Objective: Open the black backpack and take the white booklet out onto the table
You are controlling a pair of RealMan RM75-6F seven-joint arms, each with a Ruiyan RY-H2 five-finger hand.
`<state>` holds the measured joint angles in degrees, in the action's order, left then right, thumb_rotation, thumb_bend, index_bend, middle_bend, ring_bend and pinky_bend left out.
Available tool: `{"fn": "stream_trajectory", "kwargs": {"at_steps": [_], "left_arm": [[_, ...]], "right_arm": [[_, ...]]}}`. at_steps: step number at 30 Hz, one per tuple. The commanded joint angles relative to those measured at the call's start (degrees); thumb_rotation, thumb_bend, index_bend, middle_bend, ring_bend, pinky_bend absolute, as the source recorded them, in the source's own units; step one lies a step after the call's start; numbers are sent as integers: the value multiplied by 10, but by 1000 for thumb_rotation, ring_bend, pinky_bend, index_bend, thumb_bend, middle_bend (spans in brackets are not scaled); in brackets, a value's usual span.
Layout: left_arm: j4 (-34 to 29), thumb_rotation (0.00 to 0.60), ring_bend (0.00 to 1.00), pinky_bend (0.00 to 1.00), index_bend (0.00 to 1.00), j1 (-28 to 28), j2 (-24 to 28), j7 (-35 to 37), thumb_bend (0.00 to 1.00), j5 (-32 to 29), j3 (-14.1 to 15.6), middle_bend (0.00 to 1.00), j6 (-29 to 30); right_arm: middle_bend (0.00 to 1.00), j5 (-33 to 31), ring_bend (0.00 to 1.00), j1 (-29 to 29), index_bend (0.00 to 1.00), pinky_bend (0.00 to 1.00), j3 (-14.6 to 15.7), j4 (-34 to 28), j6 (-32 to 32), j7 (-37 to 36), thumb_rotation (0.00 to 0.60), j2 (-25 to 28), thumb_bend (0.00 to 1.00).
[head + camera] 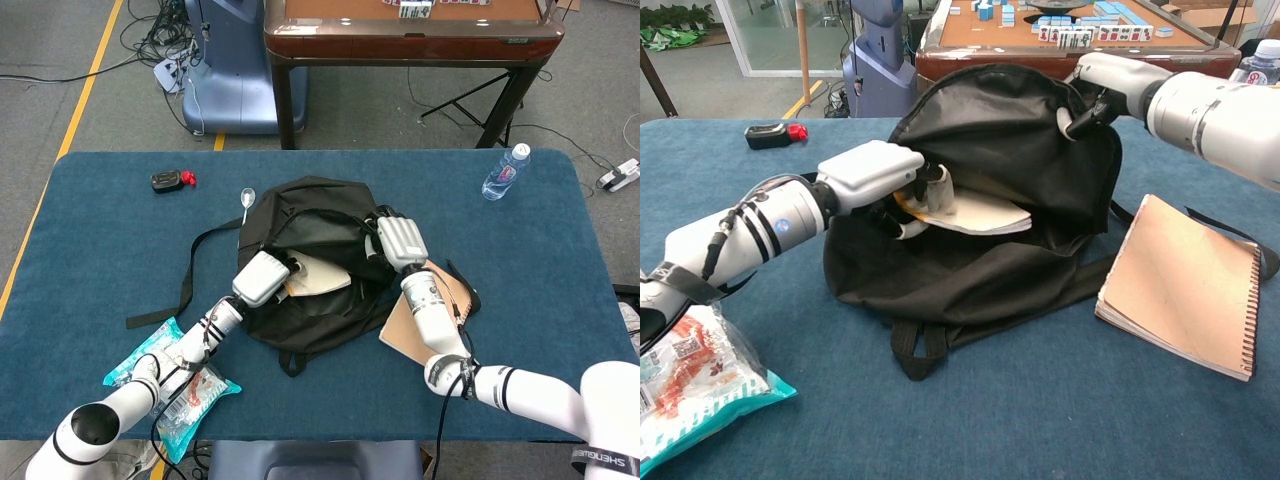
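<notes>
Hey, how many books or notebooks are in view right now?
2. A white booklet sits in the black backpack's opening, gripped by the left hand. A tan spiral notebook lies on the table right of the bag. More could be hidden inside the bag.

Bright, even light fills both views, coming from overhead; nothing here looks dim. Shadows stay soft and short: a faint one hugs the black backpack (318, 262) on the blue table (100, 240) in the head view, and a thin dark edge sits under the brown notebook (1180, 285) in the chest view. The backpack's inside swallows light, folds hard to read. The white booklet (975, 212) glows nearly blown out against it. Mild sheen on the right hand (1090, 85) and its pale forearm. The chest view is sharp up close, softer in the far background. The head view bends slightly at the edges.
</notes>
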<state>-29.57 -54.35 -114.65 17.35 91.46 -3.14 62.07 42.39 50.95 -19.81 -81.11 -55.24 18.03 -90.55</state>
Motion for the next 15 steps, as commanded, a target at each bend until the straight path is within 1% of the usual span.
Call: {"fn": "stream_trajectory", "kwargs": {"at_steps": [1, 7, 10, 15], "left_arm": [[6, 600, 450, 280, 558, 5, -6, 11, 520, -3, -3, 515, 14], [16, 600, 527, 325, 669, 17, -12, 42, 574, 0, -4, 630, 62], [11, 600, 532, 331, 677, 25, -6, 63, 575, 4, -3, 643, 90], [-18, 600, 532, 334, 678, 41, 16, 92, 580, 6, -7, 644, 139]], "right_arm": [[312, -3, 131, 0, 570, 213, -1, 2, 0, 0, 600, -1, 623], [312, -9, 131, 1, 570, 213, -4, 8, 1, -1, 600, -2, 623], [312, -9, 131, 1, 570, 213, -4, 9, 3, -3, 600, -2, 623], [312, -7, 131, 1, 570, 213, -4, 9, 5, -5, 600, -2, 622]]}}
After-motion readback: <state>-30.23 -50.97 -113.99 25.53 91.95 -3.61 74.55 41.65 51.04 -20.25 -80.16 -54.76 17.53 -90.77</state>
